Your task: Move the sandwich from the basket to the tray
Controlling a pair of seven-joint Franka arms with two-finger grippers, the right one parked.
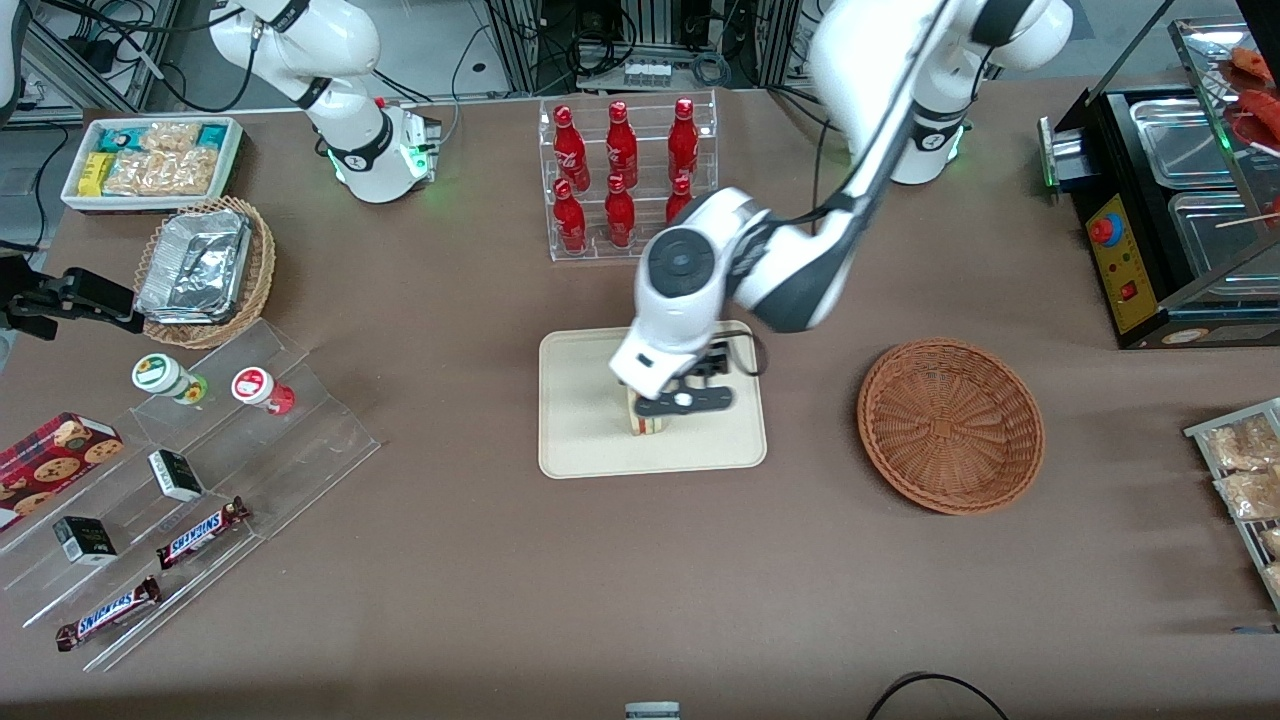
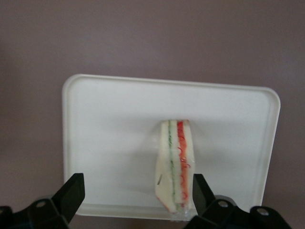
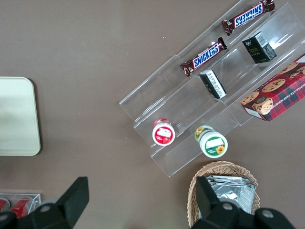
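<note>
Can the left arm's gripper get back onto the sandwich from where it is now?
Probably yes. The gripper hangs open directly above the sandwich, which stands on the tray, with nothing between them.

The tray [image 1: 580, 440] lies mid-worktop [image 1: 620, 600], with the sandwich [image 1: 648, 420] on it, standing on edge. The gripper [image 1: 668, 398] hangs well above the sandwich, its fingers [image 2: 71, 193] spread, neither touching it. The basket [image 1: 950, 425] sits beside the tray, toward the working arm's end, apart from it. A bottle rack [image 1: 625, 180] stands farther from the front camera than the tray. Stepped shelves [image 1: 200, 480] with snacks lie toward the parked arm's end.
</note>
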